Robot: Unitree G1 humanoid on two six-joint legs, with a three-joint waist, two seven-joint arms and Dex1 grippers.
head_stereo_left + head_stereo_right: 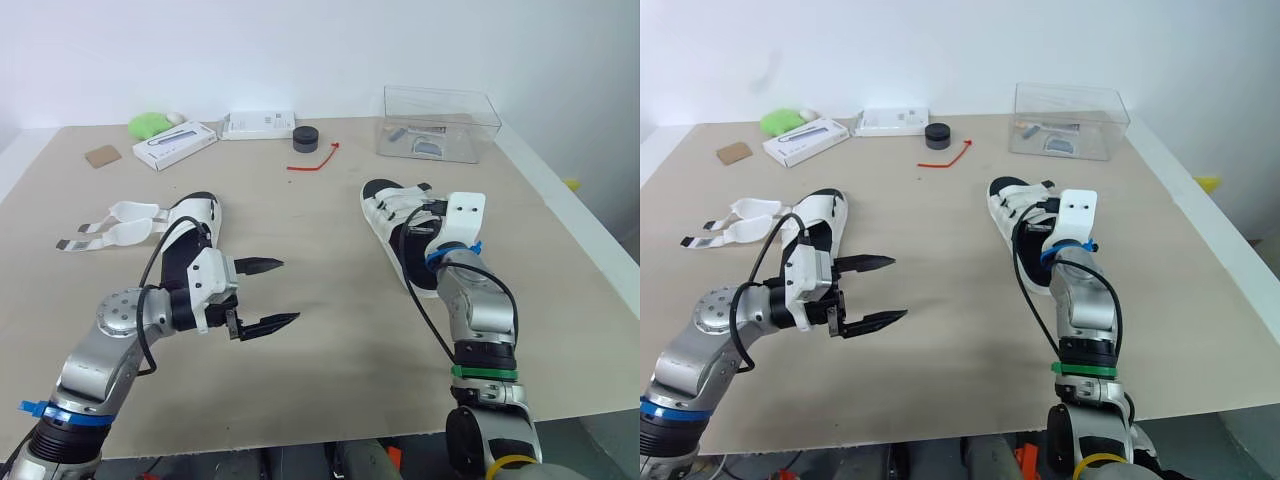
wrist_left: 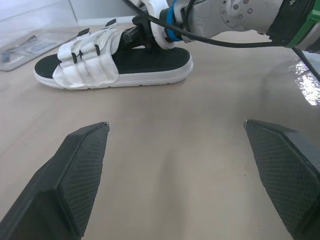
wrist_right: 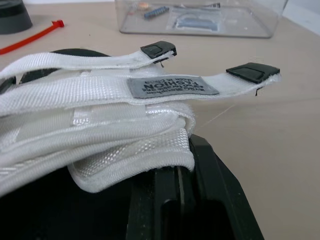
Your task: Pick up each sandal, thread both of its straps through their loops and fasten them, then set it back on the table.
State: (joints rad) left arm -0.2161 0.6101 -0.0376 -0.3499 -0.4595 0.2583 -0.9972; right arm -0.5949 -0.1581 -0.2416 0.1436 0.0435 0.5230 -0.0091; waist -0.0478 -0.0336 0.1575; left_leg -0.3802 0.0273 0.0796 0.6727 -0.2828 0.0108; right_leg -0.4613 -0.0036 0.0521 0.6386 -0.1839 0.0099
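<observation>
Fastening on R sandal (image 2: 115, 62) looks nearly done: R claw (image 2: 129, 37) sits right against its upper, grip can't be told. L claw (image 1: 288, 290) hangs wide open & empty over table (image 1: 330, 340), R sandal well ahead of its tips, L sandal (image 1: 195, 212) just behind it by the wrist w/ straps (image 1: 115, 225) loose. To do it well, press R strap ends (image 3: 250, 72) flat along full length before release, then swing L claw back for L sandal.

On table (image 1: 330, 270): sandal (image 1: 200, 212) L, 2nd sandal (image 1: 388, 215) R.
</observation>
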